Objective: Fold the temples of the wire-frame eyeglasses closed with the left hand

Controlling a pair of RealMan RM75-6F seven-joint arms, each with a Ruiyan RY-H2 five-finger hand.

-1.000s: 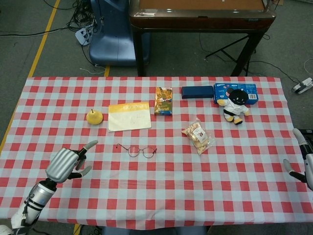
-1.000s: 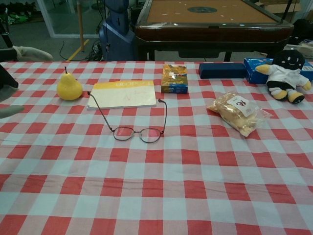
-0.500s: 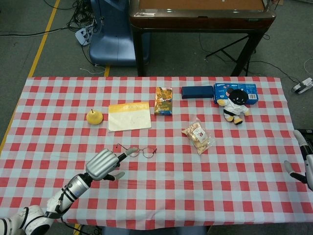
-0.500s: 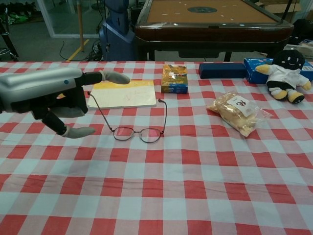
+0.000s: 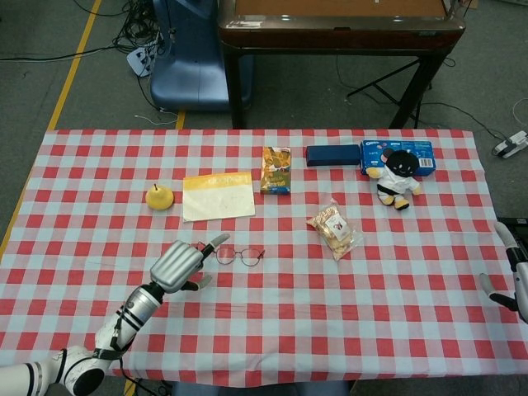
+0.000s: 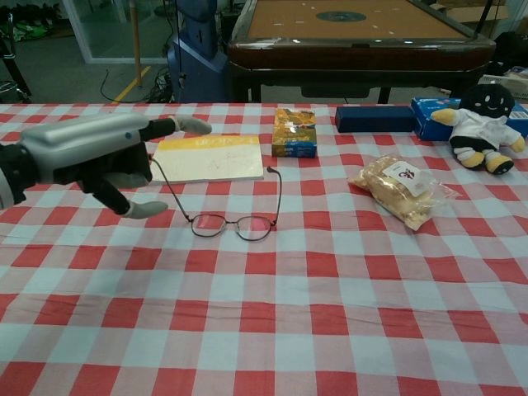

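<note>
The wire-frame eyeglasses (image 5: 240, 256) (image 6: 232, 224) stand on the checked cloth near the table's middle, lenses toward me and both temples unfolded, pointing away. My left hand (image 5: 178, 266) (image 6: 92, 158) hovers just left of them, open, fingers spread and holding nothing. One extended finger (image 6: 185, 125) reaches past the tip of the left temple; whether it touches the temple is unclear. My right hand (image 5: 511, 272) shows only at the right edge of the head view, far from the glasses, fingers apart and empty.
Behind the glasses lie a yellow-topped notepad (image 5: 218, 195) (image 6: 209, 157), a yellow pear (image 5: 159, 196), a small orange box (image 5: 275, 169), a dark blue case (image 5: 332, 154), a snack bag (image 5: 334, 228), a plush doll (image 5: 397, 176) and a blue biscuit box (image 5: 421, 151).
My left hand swept in from the table's left front to beside the glasses, then edged slightly further away from me along the left temple. The glasses and right hand have not moved.
</note>
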